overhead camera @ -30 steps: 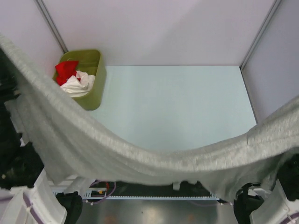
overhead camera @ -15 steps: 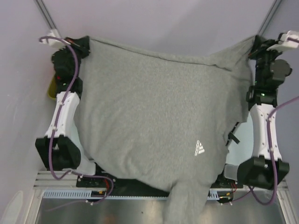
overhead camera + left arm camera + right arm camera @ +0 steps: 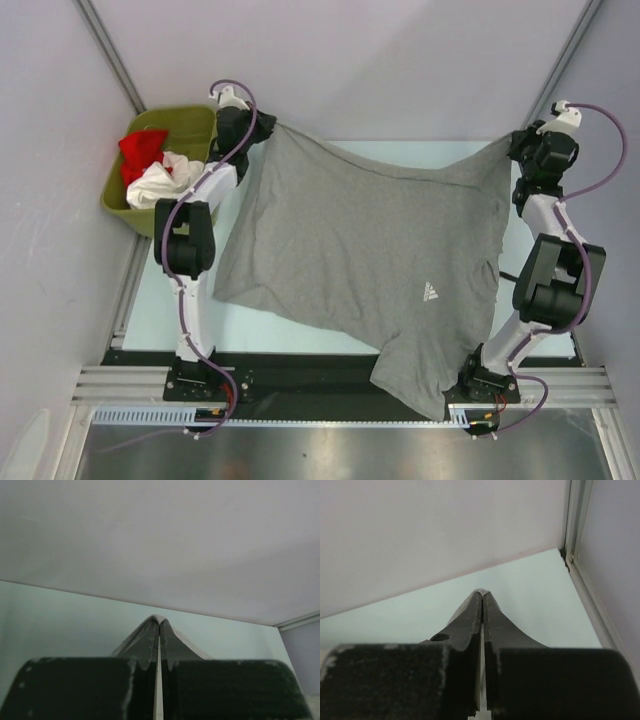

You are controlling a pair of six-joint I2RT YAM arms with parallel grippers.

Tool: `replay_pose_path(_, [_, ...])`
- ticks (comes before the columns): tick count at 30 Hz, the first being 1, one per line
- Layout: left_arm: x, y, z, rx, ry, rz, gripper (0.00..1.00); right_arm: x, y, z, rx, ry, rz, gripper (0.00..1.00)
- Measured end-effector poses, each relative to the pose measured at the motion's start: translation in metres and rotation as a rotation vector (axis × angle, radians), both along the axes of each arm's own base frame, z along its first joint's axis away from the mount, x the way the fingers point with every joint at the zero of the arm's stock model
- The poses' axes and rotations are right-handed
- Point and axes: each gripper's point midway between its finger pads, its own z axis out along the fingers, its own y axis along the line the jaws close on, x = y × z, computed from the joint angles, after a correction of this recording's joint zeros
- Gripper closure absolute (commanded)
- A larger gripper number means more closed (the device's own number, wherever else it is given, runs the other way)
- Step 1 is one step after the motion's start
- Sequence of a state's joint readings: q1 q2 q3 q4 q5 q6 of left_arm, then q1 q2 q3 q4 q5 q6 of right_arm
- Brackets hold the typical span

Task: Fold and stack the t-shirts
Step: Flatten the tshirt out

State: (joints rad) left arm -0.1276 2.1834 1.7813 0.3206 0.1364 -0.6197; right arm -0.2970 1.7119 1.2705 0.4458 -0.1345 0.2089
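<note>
The large heather-grey t-shirt (image 3: pixel 350 240) is stretched over the pale green table (image 3: pixel 400 152), its small white logo (image 3: pixel 429 291) facing up. My left gripper (image 3: pixel 265 133) is shut on its far left corner, beside the bin. My right gripper (image 3: pixel 513 148) is shut on its far right corner. A near part of the shirt (image 3: pixel 420 380) drapes over the table's front edge. In both wrist views the jaws are pressed together, left (image 3: pixel 159 621) and right (image 3: pixel 482 593), and the cloth shows at their tips. A red shirt (image 3: pixel 143 152) and a white shirt (image 3: pixel 165 180) lie crumpled in the bin.
The olive-green bin (image 3: pixel 207 190) stands at the far left corner, close to my left arm. White walls enclose the back and both sides. A metal rail (image 3: pixel 300 380) runs along the near edge between the arm bases.
The shirt hung high and close to the camera a second ago. Both arms have reached out to the far corners and lowered it, spreading it over the table.
</note>
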Motion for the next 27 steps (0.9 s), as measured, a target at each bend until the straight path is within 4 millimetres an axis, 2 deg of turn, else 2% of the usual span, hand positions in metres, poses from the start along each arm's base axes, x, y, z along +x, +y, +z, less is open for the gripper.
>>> replay_pose_path(2, [0.008,-0.003,-0.016,0.008,0.035,-0.003,1.00,0.011,-0.005,-0.016,0.012,0.029,0.010,1.00])
replay_pose_path(5, [0.019,0.001,-0.028,0.025,0.061,0.010,1.00,0.027,-0.011,-0.032,0.029,0.062,0.018,1.00])
replay_pose_path(12, [0.038,0.012,-0.031,0.032,0.060,0.065,1.00,0.066,-0.018,-0.033,0.059,0.041,0.045,1.00])
replay_pose_path(19, [0.051,0.020,-0.045,0.040,0.076,0.111,1.00,0.117,-0.014,-0.044,0.065,0.022,0.078,1.00])
replay_pose_path(27, [0.061,0.038,-0.072,0.033,0.111,0.175,0.99,0.174,0.001,-0.079,0.087,0.033,0.113,1.00])
